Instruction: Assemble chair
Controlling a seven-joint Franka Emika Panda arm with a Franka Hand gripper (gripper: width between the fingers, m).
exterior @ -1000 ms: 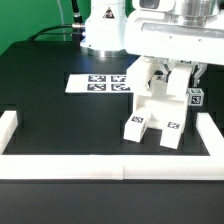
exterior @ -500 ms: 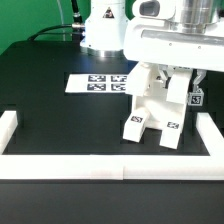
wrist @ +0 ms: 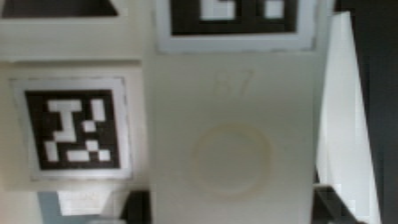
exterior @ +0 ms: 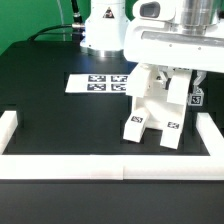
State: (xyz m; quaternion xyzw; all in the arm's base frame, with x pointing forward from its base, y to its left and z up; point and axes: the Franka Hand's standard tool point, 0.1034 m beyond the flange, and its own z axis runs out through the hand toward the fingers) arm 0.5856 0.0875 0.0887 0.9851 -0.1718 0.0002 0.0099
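Observation:
The chair [exterior: 150,108] is a chunky white assembly standing at the exterior view's right, with two tagged feet [exterior: 137,125] toward the front wall. My gripper [exterior: 170,78] comes down on its upper part from above. In the wrist view a white chair panel [wrist: 222,140] with square tags [wrist: 71,125] fills the picture. The dark fingers [wrist: 333,205] sit against both sides of that panel, so my gripper [wrist: 228,208] is shut on it. A small tagged white piece [exterior: 196,98] shows just to the right of the chair.
The marker board [exterior: 95,83] lies flat on the black table behind and left of the chair. A low white border wall [exterior: 100,165] runs along the front, with side pieces at left [exterior: 8,128] and right [exterior: 208,135]. The robot base [exterior: 103,30] stands at the back.
The gripper and the chair's upper part shifted slightly between the earliest frame and half a second ago. Since then nothing has visibly moved.

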